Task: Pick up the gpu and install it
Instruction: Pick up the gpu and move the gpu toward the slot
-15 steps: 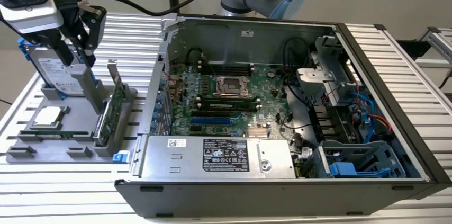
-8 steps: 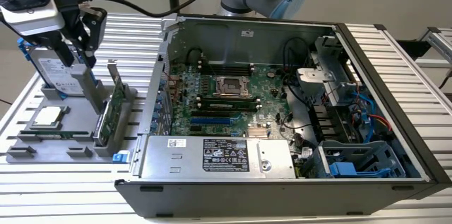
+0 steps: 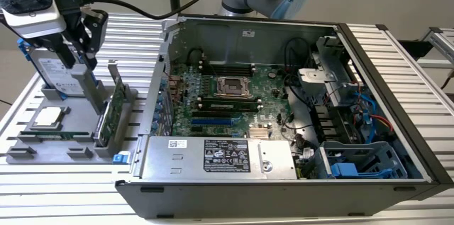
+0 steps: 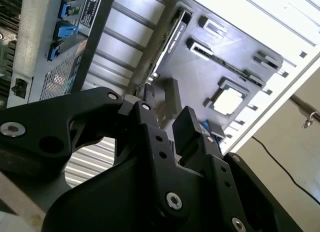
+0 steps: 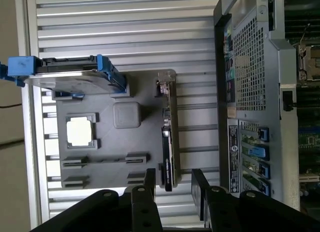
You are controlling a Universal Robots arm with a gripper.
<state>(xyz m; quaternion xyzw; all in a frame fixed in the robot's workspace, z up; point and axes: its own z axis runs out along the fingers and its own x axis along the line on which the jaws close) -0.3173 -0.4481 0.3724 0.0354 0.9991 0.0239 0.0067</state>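
In holder tray (image 3: 74, 122), gpu (image 3: 114, 112) upright, exterior view's left of computer case (image 3: 284, 196)

Hard drive (image 3: 53, 73) and processor (image 3: 48, 117) sit on a grey tray (image 3: 50, 149).

Soft, even light fills the exterior view, and the table (image 3: 397, 49) looks pale and bright. The inside of the computer case (image 3: 284, 196) is dimmer, darkest toward four o'clock. In the second wrist view the table past the tray (image 4: 200, 77) is washed out white with glare, while the black gripper (image 4: 167, 114), close to the camera, is dark and a bit blurry. Shadows beside the tray in the first wrist view are faint
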